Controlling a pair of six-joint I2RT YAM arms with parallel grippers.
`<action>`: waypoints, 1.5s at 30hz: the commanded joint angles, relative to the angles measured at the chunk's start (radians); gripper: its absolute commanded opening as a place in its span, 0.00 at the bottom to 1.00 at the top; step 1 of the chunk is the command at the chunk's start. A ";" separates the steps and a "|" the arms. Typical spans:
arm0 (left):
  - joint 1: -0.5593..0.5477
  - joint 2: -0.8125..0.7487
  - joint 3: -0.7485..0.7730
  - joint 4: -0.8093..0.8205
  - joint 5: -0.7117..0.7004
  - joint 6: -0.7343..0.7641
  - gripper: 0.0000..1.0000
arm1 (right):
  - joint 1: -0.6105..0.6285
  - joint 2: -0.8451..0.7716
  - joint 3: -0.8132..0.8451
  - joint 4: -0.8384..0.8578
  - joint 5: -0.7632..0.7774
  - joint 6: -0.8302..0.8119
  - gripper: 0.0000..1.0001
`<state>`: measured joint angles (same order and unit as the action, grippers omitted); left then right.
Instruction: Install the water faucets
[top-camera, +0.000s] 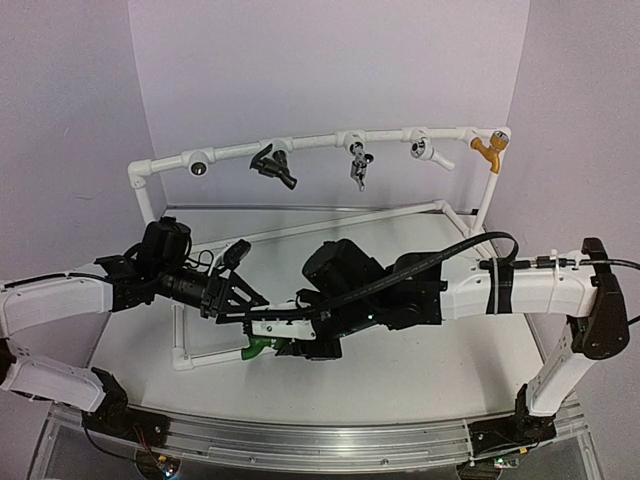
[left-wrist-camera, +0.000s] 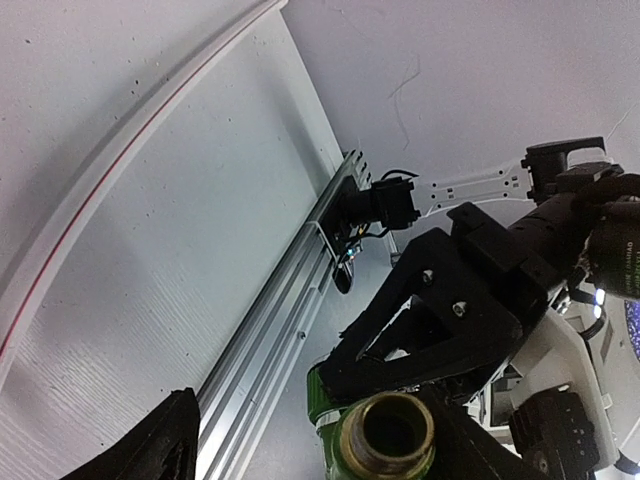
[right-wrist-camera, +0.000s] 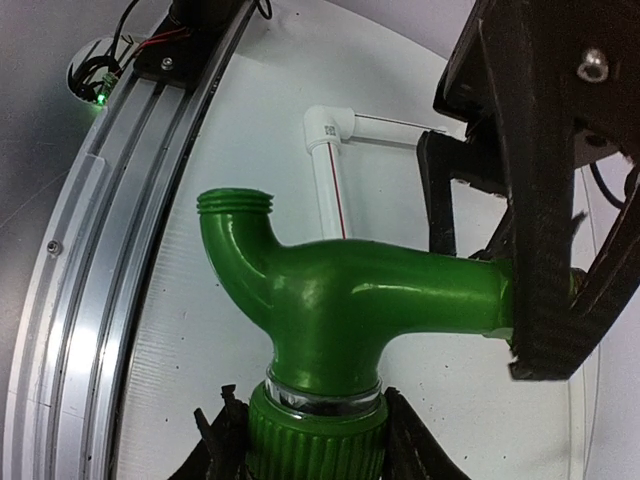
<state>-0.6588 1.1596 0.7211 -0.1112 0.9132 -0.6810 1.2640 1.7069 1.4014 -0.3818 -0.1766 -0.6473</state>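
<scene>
We read this as a robotics lab test cell, not a home. Plain lavender backdrop panels (top-camera: 330, 70) box in a white table (top-camera: 430, 360). The left arm (top-camera: 50, 305) and right arm (top-camera: 540, 285) sit on an aluminium rail (top-camera: 300, 445) with exposed wiring and a green status LED (right-wrist-camera: 100, 92). A mock-up white PVC pipe frame (top-camera: 320, 140) carries taps, the dark faucet (top-camera: 272, 165) included.

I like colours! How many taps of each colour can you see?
Green tap: 1
Black tap: 1
Silver tap: 1
White tap: 1
Orange-yellow tap: 1
Total: 5
</scene>
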 joint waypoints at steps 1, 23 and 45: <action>-0.036 0.031 0.085 0.041 -0.009 0.022 0.65 | 0.005 -0.001 0.045 0.003 0.029 -0.032 0.00; -0.050 -0.261 -0.067 0.544 -0.438 -0.033 0.00 | -0.061 -0.158 -0.341 0.811 -0.011 0.910 0.98; -0.081 -0.177 -0.154 1.096 -0.408 -0.176 0.00 | -0.069 0.028 -0.237 1.484 -0.049 1.169 0.53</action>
<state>-0.7311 0.9722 0.5663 0.8750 0.5111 -0.8455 1.1990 1.7093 1.1034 0.9368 -0.2241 0.4893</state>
